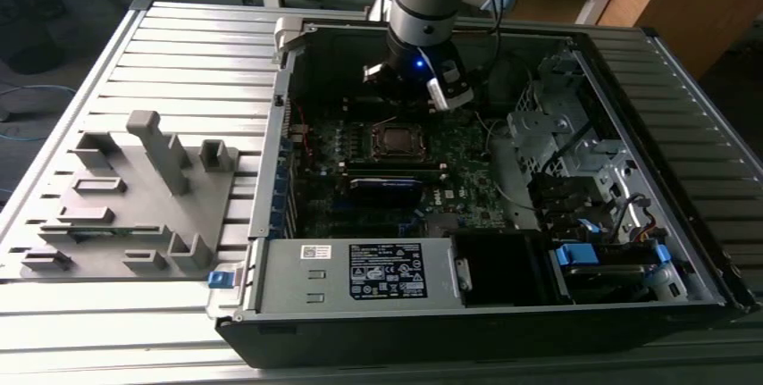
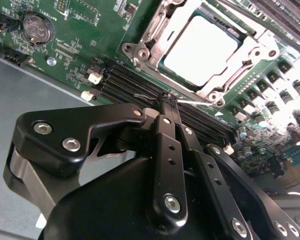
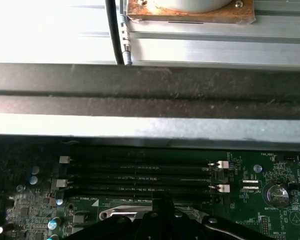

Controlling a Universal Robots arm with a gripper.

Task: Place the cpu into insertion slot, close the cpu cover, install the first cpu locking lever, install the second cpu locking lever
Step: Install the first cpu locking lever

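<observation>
Cpu lies seated in insertion slot, cpu cover down over it. Gripper fingers are clenched together, apparently empty, just beside the slot. Cpu is probably light, stiff and fragile; take it by its edges.

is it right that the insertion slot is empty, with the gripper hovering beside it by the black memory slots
Not empty: in the second wrist view the cpu sits in the insertion slot. The rest holds: the gripper hovers beside it by the black memory slots.
</observation>
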